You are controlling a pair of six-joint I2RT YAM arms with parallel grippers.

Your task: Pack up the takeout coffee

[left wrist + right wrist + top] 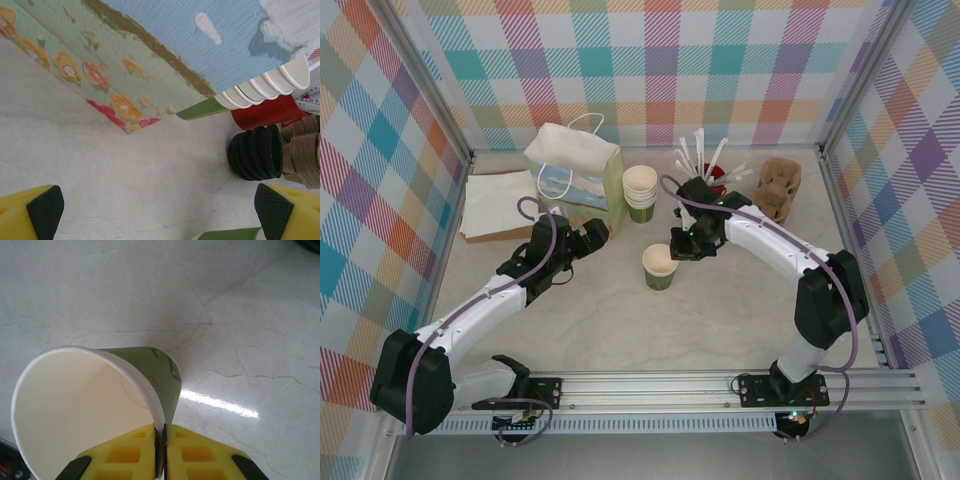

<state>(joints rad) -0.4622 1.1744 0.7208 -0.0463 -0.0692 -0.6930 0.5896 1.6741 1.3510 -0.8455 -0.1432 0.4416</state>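
Observation:
The takeout coffee's green paper cup [660, 266] stands upright on the table's middle, its cream inside open to view. My right gripper [682, 245] is shut on the cup's rim, one finger inside and one outside. In the right wrist view the cup [85, 410] sits at lower left, and the right gripper [161, 432] pinches its wall. My left gripper [595, 235] stands open beside the gift bag [575, 170], holding nothing. In the left wrist view the left gripper [159, 212] hangs over bare table, with the gift bag [150, 60] ahead and the green cup [230, 234] at the bottom edge.
A stack of lidless cups [640, 192] stands right of the bag. A stack of black lids [255, 152] stands upright next to a red holder [270, 112]. Brown cardboard carriers [780, 188] are at back right, and flat paper [500, 205] at back left.

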